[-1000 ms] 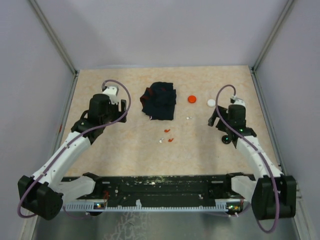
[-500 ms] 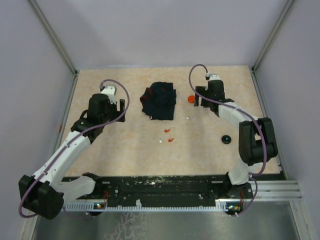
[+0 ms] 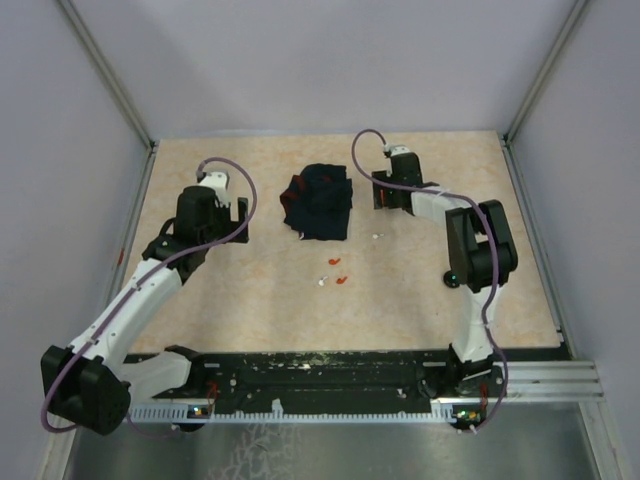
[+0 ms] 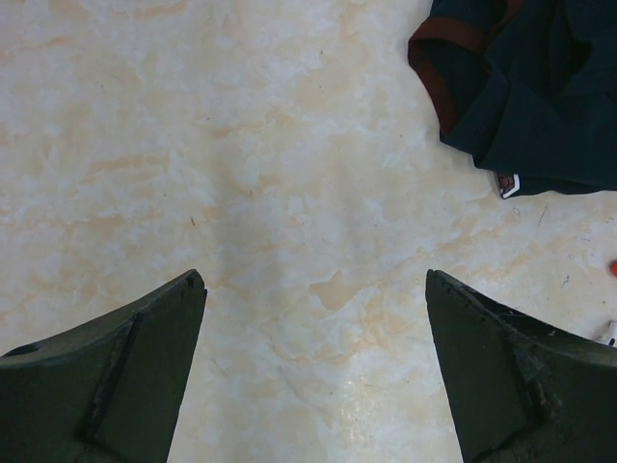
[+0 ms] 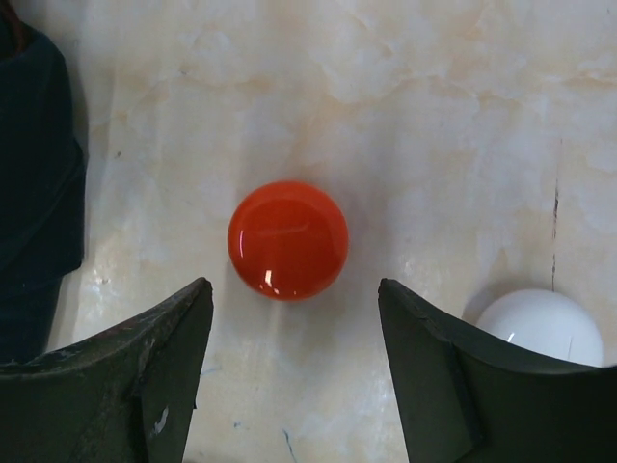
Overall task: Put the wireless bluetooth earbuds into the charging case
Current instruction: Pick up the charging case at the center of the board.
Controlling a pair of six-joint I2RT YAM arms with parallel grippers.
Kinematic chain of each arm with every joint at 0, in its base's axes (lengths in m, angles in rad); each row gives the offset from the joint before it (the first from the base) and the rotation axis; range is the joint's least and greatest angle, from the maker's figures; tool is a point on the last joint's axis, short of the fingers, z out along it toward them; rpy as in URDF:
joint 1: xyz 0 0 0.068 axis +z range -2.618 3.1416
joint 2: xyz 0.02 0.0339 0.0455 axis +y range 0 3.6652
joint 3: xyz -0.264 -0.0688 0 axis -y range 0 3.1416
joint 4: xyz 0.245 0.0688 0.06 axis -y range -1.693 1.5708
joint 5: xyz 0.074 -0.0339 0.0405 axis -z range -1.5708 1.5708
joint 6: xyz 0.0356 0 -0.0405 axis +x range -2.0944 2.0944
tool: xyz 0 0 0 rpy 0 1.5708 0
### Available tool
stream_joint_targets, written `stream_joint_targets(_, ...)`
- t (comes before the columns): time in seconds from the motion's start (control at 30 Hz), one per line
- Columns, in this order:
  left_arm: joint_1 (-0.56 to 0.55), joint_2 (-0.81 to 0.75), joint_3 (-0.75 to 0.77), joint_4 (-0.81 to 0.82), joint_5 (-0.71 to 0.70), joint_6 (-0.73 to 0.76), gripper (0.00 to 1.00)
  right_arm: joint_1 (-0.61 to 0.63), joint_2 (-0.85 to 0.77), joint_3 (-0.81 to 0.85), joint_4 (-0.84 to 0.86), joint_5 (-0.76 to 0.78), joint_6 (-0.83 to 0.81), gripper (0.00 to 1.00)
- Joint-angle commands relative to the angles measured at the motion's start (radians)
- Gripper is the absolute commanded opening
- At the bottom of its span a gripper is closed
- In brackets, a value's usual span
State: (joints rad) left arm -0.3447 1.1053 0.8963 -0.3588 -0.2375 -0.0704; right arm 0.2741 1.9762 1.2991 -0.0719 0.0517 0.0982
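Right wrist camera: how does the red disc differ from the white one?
The red disc is glossy orange-red; the white disc is plain white. The red disc lies centred before the open right gripper; the white disc sits off to one side. The red disc shows whole; the white disc is partly hidden behind one of its fingers. Both are round, lie on the table, ungripped.

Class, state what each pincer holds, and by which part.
Nothing is held. Left pincer open over tabletop; right pincer open near the red disc, not gripping it.
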Motion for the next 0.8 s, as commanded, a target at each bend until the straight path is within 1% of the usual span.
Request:
stream_joint_targets(0.0, 0.01, -0.001, -0.007, 0.014, -0.013, 0.007, 1.0, 0.012, 0.042, 0.093, 0.004, 0.005, -0.028, 0.67)
stream_joint_targets(0.17, 0.012, 0.002, -0.006, 0.014, -0.007, 0.006, 1.0, 0.021, 0.1, 0.148, -0.028, 0.002, -0.038, 0.64)
stream_joint_targets(0.23, 0.013, 0.001, -0.007, 0.014, -0.005, 0.006, 1.0, 0.022, 0.114, 0.159, -0.032, -0.001, -0.038, 0.6)
stream_joint_targets(0.4, 0.015, -0.002, -0.005, 0.014, 0.003, 0.004, 1.0, 0.03, 0.124, 0.169, -0.052, 0.004, -0.038, 0.55)
stream_joint_targets(0.63, 0.016, -0.005, -0.002, 0.013, 0.035, -0.004, 1.0, 0.035, 0.068, 0.11, -0.04, 0.007, -0.04, 0.44)
stream_joint_targets(0.77, 0.016, -0.008, 0.002, 0.012, 0.061, -0.015, 1.0, 0.048, 0.013, 0.061, -0.028, 0.006, -0.039, 0.42)
